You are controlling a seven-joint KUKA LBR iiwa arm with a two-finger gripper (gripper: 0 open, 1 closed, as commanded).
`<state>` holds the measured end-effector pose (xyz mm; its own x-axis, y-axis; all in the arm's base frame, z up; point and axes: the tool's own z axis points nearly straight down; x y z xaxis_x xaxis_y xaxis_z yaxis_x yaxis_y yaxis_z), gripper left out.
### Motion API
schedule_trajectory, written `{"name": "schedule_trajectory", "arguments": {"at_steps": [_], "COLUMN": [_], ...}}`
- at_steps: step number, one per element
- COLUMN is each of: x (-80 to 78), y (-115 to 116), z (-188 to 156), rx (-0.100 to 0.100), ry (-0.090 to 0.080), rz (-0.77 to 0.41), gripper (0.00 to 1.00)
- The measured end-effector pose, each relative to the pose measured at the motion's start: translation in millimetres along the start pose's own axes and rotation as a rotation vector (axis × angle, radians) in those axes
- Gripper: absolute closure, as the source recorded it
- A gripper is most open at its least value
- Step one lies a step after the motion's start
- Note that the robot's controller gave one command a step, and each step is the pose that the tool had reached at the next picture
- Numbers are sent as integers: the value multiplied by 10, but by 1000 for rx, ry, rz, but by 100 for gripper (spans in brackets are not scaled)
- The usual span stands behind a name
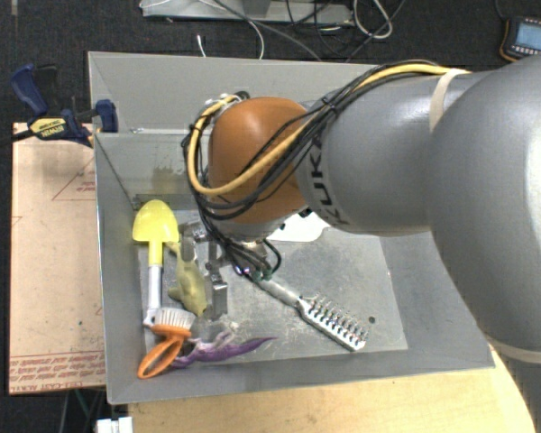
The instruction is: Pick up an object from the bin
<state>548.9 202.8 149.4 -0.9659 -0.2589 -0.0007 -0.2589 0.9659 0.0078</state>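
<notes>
Nearest you, the grey arm [433, 152] reaches in from 3 o'clock, bending down at its orange wrist cover [252, 152] over the 9 o'clock side of the bin [379, 278]. The jaws hang low against a pale yellow lump [189, 289] beside a yellow scoop [155, 224]. You cannot tell how far apart they stand. A brush [334, 321] lies at 5 o'clock.

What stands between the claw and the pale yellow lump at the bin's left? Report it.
Nothing visible: the claw sits right against the pale yellow lump, beside the yellow scoop. The silver brush lies apart.
</notes>
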Motion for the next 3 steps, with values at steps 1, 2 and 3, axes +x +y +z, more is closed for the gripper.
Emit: {"name": "schedule_trajectory", "arguments": {"at_steps": [1,2,3], "x": [51,-170,-162], "y": [273,-427,137], "z": [101,139,160], "rx": [-1,1,-4], "ry": [0,-6,-2], "rz": [-189,144,54], "gripper": [0,0,0]}}
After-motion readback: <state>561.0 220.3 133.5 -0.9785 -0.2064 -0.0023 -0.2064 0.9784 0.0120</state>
